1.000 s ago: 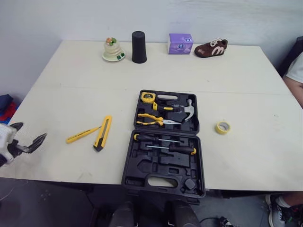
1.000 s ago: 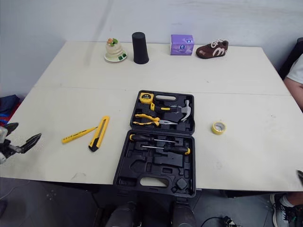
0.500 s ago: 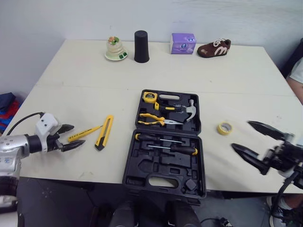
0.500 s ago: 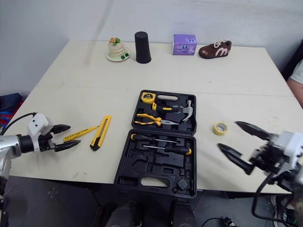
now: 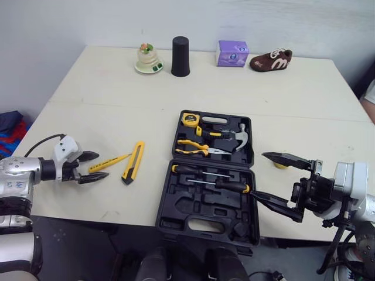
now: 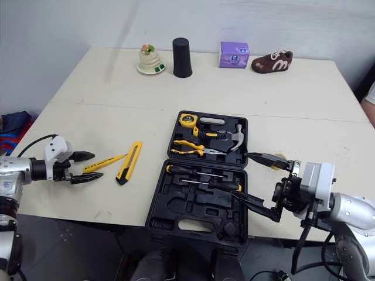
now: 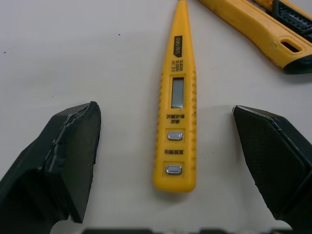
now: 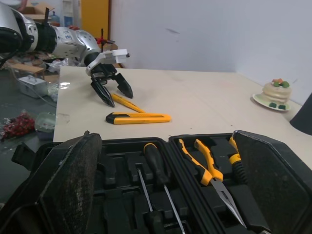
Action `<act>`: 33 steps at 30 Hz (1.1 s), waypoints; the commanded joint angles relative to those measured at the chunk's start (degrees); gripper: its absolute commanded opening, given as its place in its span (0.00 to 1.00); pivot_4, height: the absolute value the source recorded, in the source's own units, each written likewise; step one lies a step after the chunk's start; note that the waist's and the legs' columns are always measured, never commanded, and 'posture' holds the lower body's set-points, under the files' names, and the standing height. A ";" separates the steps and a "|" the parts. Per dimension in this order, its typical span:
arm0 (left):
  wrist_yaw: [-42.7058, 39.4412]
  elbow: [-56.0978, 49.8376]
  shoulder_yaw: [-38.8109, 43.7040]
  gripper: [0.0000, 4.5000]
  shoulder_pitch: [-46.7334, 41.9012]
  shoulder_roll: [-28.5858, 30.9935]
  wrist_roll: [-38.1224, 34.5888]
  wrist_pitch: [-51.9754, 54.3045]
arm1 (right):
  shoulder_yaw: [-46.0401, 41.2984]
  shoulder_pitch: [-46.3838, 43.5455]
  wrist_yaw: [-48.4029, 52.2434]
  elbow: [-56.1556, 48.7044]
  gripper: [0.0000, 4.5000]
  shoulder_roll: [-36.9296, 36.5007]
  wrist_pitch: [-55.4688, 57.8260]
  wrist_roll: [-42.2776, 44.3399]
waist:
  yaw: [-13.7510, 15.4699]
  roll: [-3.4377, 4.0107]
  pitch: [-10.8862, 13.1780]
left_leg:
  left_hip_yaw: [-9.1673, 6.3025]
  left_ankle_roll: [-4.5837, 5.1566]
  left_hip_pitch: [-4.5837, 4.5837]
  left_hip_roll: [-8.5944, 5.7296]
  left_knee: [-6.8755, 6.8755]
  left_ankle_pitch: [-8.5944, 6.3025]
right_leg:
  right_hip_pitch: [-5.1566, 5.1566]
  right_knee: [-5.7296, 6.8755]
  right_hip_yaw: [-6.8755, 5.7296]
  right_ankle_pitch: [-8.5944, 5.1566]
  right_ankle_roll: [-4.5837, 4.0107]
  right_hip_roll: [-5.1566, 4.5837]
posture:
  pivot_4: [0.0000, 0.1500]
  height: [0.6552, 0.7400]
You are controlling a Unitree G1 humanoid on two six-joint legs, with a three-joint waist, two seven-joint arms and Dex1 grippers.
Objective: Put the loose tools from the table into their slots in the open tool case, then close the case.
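Tester pen (image 7: 179, 112) lies on the table left of the tool case (image 5: 205, 225), with the utility knife (image 5: 133, 163) between them. Left gripper (image 5: 102, 164) is spread, straddling the pen's butt end, probably aligned for a pinch. Right gripper (image 5: 258, 175) is spread wide over the case's right edge.

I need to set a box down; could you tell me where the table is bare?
Bare: the strip of cream table between the open black tool case and the back row, black cup to brown shoe. Crowded: left of the case, the open left hand flanks the yellow tester pen beside the yellow utility knife; right, the open right hand.
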 commanded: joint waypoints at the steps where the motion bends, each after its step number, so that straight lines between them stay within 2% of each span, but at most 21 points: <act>1: -2.04 -0.11 -0.74 0.80 0.99 -1.73 0.09 -0.70 | -0.33 -0.39 0.27 -1.70 1.00 0.26 -0.68 0.25 | 0.03 0.00 0.00 | 0.00 0.00 0.00 -0.01 0.01 0.00 | 0.01 0.01 0.00 0.00 0.00 0.00 | 1.00 0.98; 2: -2.29 -0.22 -0.69 0.72 1.09 -1.85 0.02 -0.71 | -0.31 -0.35 0.33 -1.64 1.00 0.26 -0.70 0.23 | 0.00 -0.01 -0.01 | -0.01 0.00 0.00 -0.01 0.02 0.00 | 0.01 0.01 0.00 0.00 0.00 -0.01 | 1.00 0.98; 7: -3.46 -0.40 -0.40 0.17 1.18 -2.07 -0.38 -0.34 | -0.07 -0.47 0.69 -0.99 1.00 0.26 -1.00 -0.26 | -0.19 -0.01 -0.01 | 0.00 0.00 0.00 0.00 0.02 0.00 | 0.01 0.02 -0.01 0.00 0.00 0.01 | 1.00 0.98; 8: -3.47 -0.26 -0.42 0.12 1.19 -1.83 -0.19 -0.47 | 0.08 -0.72 0.63 -0.83 1.00 0.28 -1.01 -0.43 | -0.20 -0.01 -0.01 | 0.00 0.00 0.00 0.00 0.02 0.00 | 0.01 0.03 -0.01 0.00 0.00 0.02 | 1.00 0.98; 16: -1.82 -2.81 3.50 0.13 1.83 -0.14 -2.42 -2.88 | -0.03 -0.47 0.52 -0.61 1.00 0.27 -1.24 -2.26 | -0.24 -0.01 -0.01 | -0.01 0.00 0.00 0.02 0.03 0.00 | 0.00 0.03 -0.02 0.00 0.00 0.02 | 1.00 0.98; 20: -1.83 -12.74 7.45 0.13 3.22 1.72 -6.44 -0.39 | -1.86 1.85 1.70 0.20 1.00 -0.25 -2.24 -3.38 | -0.27 -0.30 0.12 | -0.07 -0.04 -0.08 0.05 0.03 0.02 | -0.02 0.05 -0.07 0.00 0.00 0.05 | 1.00 0.98; 24: -4.22 -29.86 7.03 0.13 7.33 1.53 -11.23 6.27 | -2.93 2.82 2.48 1.29 1.00 -1.32 -2.26 -4.14 | -0.23 -0.31 0.12 | -0.11 -0.01 -0.09 0.01 0.08 0.01 | 0.08 0.08 -0.08 0.02 0.03 0.00 | 1.00 0.98; 28: -3.34 -46.74 0.81 0.13 6.82 0.06 -13.11 16.43 | -3.79 3.62 4.07 3.19 1.00 -2.38 -1.51 -4.13 | 0.08 -0.33 0.13 | -0.22 0.01 -0.12 0.02 0.20 0.00 | 0.14 -0.01 -0.12 0.03 0.05 0.00 | 1.00 0.98; 33: -1.73 -57.46 -10.00 0.13 0.66 -4.19 -10.15 24.29 | -4.13 4.61 5.36 4.62 1.00 -3.64 -2.09 -5.78 | 0.09 -0.32 0.13 | -0.21 0.00 -0.11 0.01 0.22 0.00 | 0.19 -0.03 -0.10 0.03 0.05 0.07 | 1.00 0.98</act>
